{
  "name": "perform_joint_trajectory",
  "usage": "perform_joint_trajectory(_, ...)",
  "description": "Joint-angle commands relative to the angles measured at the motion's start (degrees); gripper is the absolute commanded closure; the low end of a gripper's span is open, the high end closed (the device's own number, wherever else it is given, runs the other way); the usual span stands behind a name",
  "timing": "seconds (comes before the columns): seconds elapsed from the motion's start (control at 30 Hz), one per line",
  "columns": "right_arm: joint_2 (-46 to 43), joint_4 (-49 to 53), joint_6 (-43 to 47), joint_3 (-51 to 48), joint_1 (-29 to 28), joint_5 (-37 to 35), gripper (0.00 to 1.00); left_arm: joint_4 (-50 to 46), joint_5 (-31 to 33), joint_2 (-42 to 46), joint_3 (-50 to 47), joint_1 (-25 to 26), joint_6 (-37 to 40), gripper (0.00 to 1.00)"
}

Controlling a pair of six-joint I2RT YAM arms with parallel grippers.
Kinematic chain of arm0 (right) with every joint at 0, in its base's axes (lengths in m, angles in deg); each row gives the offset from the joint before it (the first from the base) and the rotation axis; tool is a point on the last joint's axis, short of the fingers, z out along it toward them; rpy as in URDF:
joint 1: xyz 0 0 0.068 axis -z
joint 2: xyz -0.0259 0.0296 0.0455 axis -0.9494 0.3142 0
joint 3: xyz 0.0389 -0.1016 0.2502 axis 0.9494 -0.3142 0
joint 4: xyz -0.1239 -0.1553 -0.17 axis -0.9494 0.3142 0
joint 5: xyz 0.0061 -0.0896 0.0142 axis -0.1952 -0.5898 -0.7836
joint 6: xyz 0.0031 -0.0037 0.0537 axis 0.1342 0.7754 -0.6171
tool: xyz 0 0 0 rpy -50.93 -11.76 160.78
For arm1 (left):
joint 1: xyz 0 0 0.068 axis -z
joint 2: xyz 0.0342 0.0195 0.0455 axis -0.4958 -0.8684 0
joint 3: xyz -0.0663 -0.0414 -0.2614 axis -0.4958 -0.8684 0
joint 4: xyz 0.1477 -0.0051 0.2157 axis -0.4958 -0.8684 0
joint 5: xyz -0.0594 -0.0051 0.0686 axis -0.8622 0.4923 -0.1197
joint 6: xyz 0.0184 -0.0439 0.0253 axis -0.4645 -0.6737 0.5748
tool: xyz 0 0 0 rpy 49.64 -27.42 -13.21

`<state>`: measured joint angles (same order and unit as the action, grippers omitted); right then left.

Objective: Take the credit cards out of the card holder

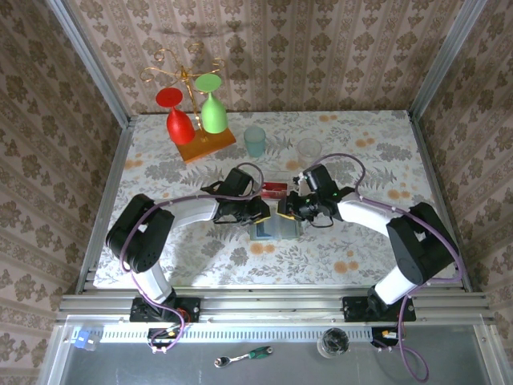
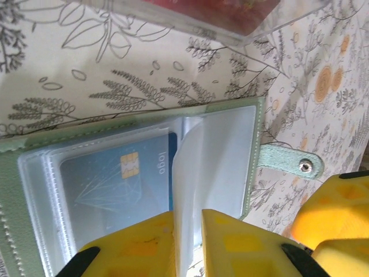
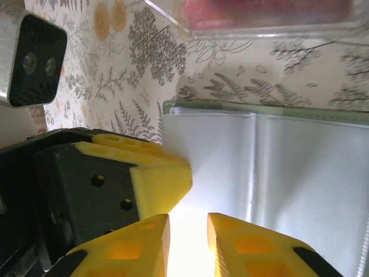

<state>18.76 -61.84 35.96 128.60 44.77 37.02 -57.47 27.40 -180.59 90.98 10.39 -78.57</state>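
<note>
Holder (image 1: pixel 274 231) lies open mid-worktop (image 1: pixel 361 148) on floral cover, wallpapered walls (image 1: pixel 321 48) round it, blue card (image 2: pixel 109 184) in a sleeve, left jaws part open round a raised clear leaf, right jaws part open and empty.

One card holder (image 1: pixel 276 228), one blue card (image 2: pixel 115 184) showing inside. One clear tray (image 3: pixel 265 33) of red cards (image 1: pixel 275 189), number unclear. Two upturned goblets, a red goblet (image 1: pixel 179 122) and a green goblet (image 1: pixel 212 111), on one rack (image 1: pixel 207 147). Two cups: teal cup (image 1: pixel 255 141), clear cup (image 1: pixel 309 149). One ratchet wrench (image 1: pixel 243 357), near.
</note>
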Motion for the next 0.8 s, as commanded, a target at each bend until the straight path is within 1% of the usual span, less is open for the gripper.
perform_joint_trajectory(0.0,-2.6,4.3,1.6,-0.3,1.3,-2.1,0.74,0.4,-1.3,-1.3,2.3,0.6,-0.4,0.81)
perform_joint_trajectory(0.13,-4.2,5.1,2.0,-1.0,2.7,-2.3,0.74,0.7,-1.9,-2.9,3.7,1.3,-0.6,0.8)
perform_joint_trajectory(0.37,-7.6,7.4,2.8,-1.8,5.0,-3.1,0.74,2.6,-3.2,-6.4,6.7,3.1,-1.4,0.69)
perform_joint_trajectory(0.47,-9.3,8.7,3.4,-2.3,6.1,-3.4,0.73,2.5,-3.9,-8.4,8.9,3.8,-1.4,0.67)
perform_joint_trajectory(0.57,-10.0,9.8,3.9,-2.7,7.3,-3.4,0.72,2.4,-4.3,-10.0,10.6,4.2,-1.4,0.62)
perform_joint_trajectory(0.6,-11.8,10.0,4.0,-2.9,7.7,-3.5,0.72,2.4,-4.4,-10.5,11.0,4.3,-1.3,0.61)
perform_joint_trajectory(0.77,-13.6,10.8,4.3,-3.4,8.8,-3.4,0.71,2.4,-4.8,-11.8,12.1,4.5,-1.3,0.6)
